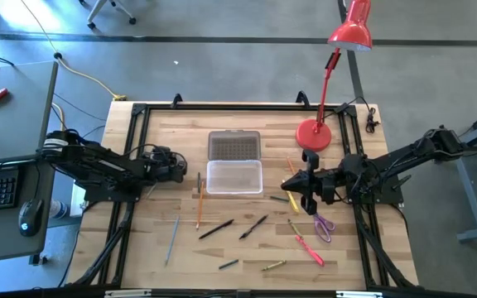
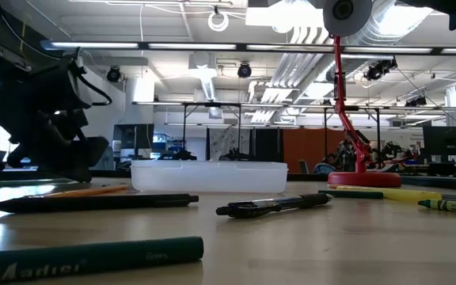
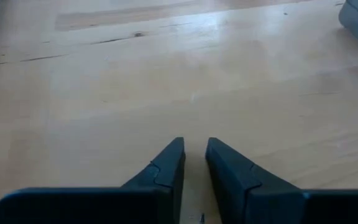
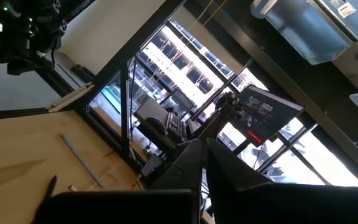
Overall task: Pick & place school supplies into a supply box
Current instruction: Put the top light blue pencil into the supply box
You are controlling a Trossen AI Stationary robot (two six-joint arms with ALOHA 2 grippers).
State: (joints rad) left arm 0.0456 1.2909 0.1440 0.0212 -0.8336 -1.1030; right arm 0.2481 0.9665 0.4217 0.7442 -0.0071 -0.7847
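Currently: supply box [image 1: 234, 176] open, lid [image 1: 234, 146] behind it; pens, pencils, scissors [image 1: 325, 226] loose on worktop [image 1: 160, 257]. Left hand [image 1: 180, 166] and right hand [image 1: 289, 184] nearly closed, empty.

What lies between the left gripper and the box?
In the high view, an orange pencil and a thin dark stick lie on the wood between the left gripper and the box; the lid sits behind the box.

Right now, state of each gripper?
Left gripper: nearly shut, narrow gap, holding nothing, low over bare table left of the supply box.
Right gripper: nearly shut, empty, raised right of the box.
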